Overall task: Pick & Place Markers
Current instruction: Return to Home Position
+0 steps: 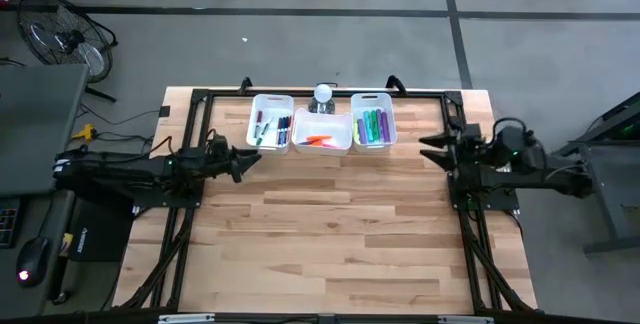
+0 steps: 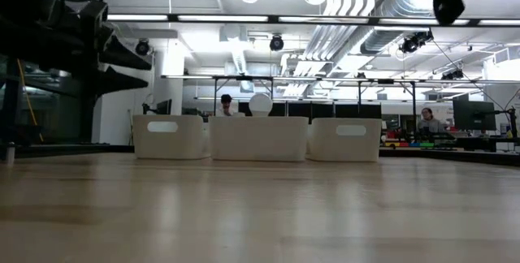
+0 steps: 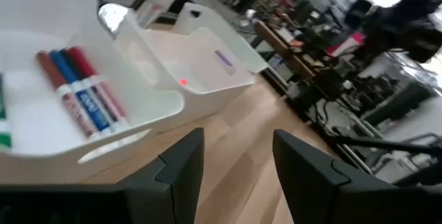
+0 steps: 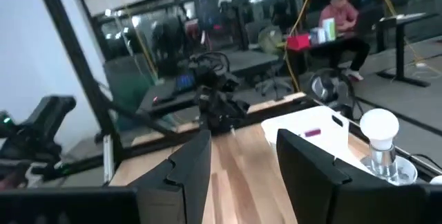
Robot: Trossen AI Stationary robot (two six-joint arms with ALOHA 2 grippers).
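1. All visible markers [image 1: 372, 126] are binned. The three white bins sit side by side at the middle of the table's [image 1: 330, 234] far edge.
2. Left bin [image 1: 271, 98] holds red, blue and green ones, the middle bin [image 1: 320, 124] orange, and the right bin [image 1: 372, 96] green, purple and yellow.
3. I see no loose markers on the wood in the high or low view, so the sorting looks done.
4. Left gripper [image 1: 255, 156] is raised near the table's left edge, just off the left bin. Its jaws are apart and hold nothing.
5. Right gripper [image 1: 428, 148] is raised at the right edge. Its jaws are also apart and empty.
6. My read is that only parking the arms is left.
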